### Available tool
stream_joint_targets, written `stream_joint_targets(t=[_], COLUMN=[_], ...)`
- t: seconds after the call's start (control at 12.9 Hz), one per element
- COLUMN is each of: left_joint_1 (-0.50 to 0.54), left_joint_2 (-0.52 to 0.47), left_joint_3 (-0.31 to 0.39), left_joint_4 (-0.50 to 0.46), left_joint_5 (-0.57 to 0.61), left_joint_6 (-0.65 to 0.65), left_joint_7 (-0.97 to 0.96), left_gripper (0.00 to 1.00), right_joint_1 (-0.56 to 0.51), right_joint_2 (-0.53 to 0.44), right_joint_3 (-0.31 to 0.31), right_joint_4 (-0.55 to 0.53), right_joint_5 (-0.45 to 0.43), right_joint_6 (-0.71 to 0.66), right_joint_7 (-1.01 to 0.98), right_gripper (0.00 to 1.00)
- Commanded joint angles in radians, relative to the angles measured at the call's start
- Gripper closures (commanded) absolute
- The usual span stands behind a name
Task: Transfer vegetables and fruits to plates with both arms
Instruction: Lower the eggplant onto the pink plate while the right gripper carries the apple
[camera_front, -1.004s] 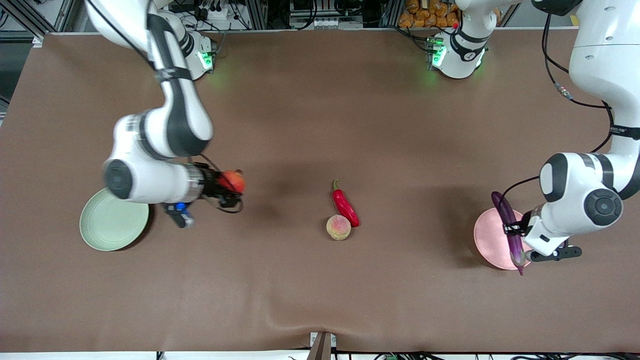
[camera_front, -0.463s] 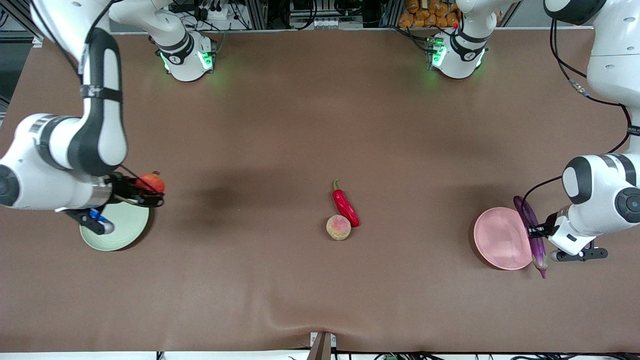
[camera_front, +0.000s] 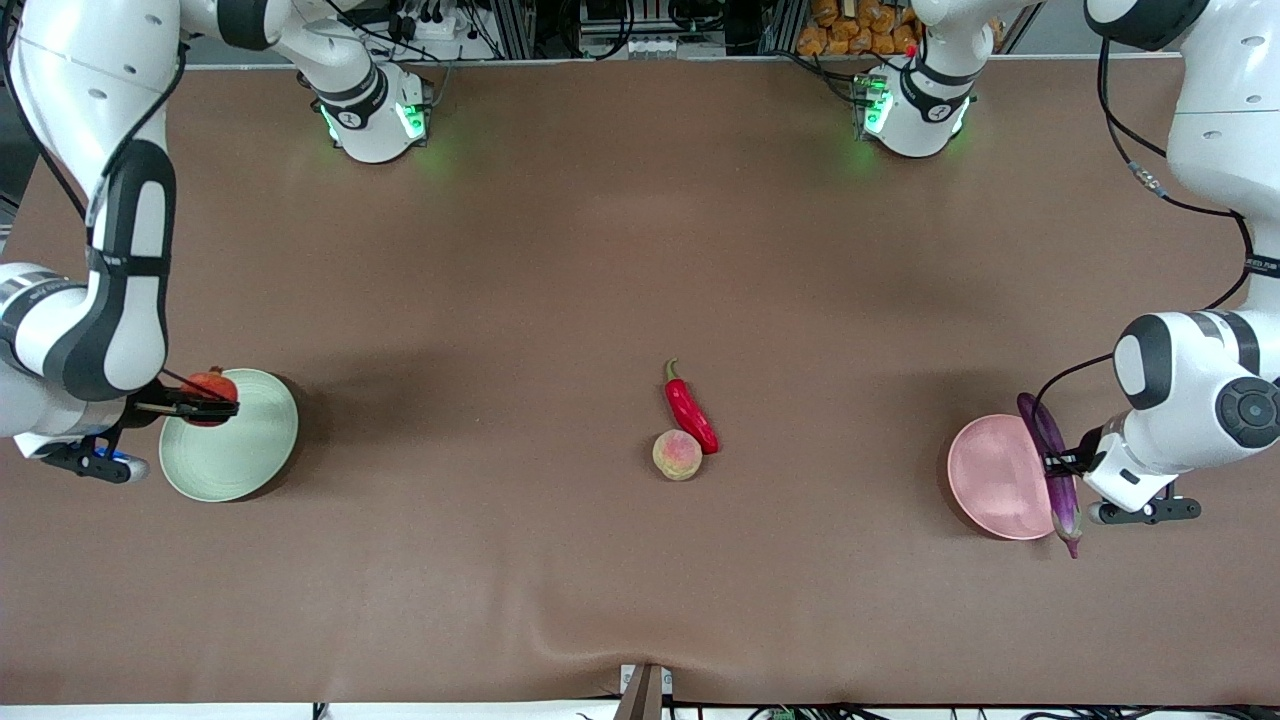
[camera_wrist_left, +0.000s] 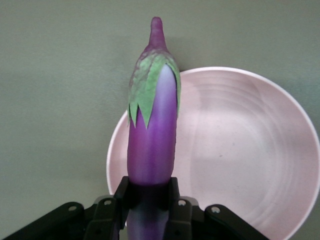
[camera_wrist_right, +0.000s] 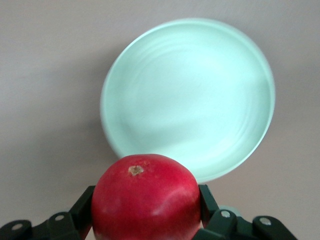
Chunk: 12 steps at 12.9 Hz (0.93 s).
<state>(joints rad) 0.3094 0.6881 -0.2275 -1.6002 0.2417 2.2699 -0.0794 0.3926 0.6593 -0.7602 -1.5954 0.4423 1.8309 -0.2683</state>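
Over the pale green plate (camera_front: 240, 450) the right hand (camera_front: 205, 405) pinches the round pomegranate (camera_front: 212, 384), firm but roll-prone, while the left hand (camera_front: 1062, 466) clamps the slick eggplant (camera_front: 1048, 465) mid-body at the pink plate (camera_front: 995, 478) edge, probably tip-heavy.

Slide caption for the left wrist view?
Left gripper holds the eggplant over the pink plate's edge.

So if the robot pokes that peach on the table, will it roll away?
Probably a little. The peach looks round, so a push could set it rolling on the flat brown table. The red chili pepper lies right against it and might block it on that side. Its skin looks matte, so likely not very slippery.
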Motion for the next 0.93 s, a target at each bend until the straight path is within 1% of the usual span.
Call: stream_joint_targets(t=[0.0,0.08,0.15,0.23,0.31,0.39,0.46,0.54,0.62,0.69,0.85], left_joint_1=[-0.003,-0.001,-0.001,-0.003,-0.006,-0.007,-0.007,-0.007,-0.006,-0.004,0.000], left_joint_2=[-0.004,-0.002,-0.001,0.002,0.002,0.002,-0.001,-0.005,-0.016,-0.028,-0.070], left_joint_3=[-0.016,-0.016,-0.016,-0.016,-0.016,-0.016,-0.016,-0.019,-0.021,-0.035,-0.068], left_joint_4=[-0.013,-0.015,-0.017,-0.015,-0.015,-0.015,-0.012,-0.007,-0.007,-0.007,-0.003], left_joint_5=[0.011,0.011,0.011,0.011,0.011,0.011,0.011,0.011,0.011,0.008,-0.004], left_joint_6=[-0.009,-0.009,-0.009,-0.009,-0.009,-0.009,-0.009,-0.009,-0.015,-0.032,-0.100], left_joint_7=[-0.031,-0.028,-0.027,-0.026,-0.026,-0.026,-0.034,-0.031,-0.031,-0.033,-0.059], left_gripper=[1.00,1.00,1.00,1.00,0.91,0.59,0.15,0.00,0.00,0.00,0.00], right_joint_1=[-0.069,-0.114,-0.168,-0.222,-0.263,-0.279,-0.282,-0.282,-0.282,-0.284,-0.285], right_joint_2=[0.055,0.075,0.085,0.086,0.086,0.086,0.086,0.088,0.086,0.085,0.071], right_joint_3=[0.041,0.074,0.128,0.180,0.224,0.240,0.240,0.242,0.242,0.240,0.237], right_joint_4=[0.014,0.014,0.014,0.014,0.014,0.008,0.003,0.003,0.003,0.008,0.022], right_joint_5=[-0.011,-0.010,-0.010,-0.011,-0.014,-0.014,-0.014,-0.014,-0.014,-0.014,-0.014], right_joint_6=[0.124,0.189,0.233,0.251,0.252,0.248,0.243,0.241,0.235,0.205,0.144], right_joint_7=[-0.136,-0.182,-0.227,-0.244,-0.246,-0.246,-0.249,-0.259,-0.278,-0.279,-0.278], right_gripper=[1.00,1.00,1.00,1.00,1.00,0.96,0.89,0.66,0.13,0.00,0.00])
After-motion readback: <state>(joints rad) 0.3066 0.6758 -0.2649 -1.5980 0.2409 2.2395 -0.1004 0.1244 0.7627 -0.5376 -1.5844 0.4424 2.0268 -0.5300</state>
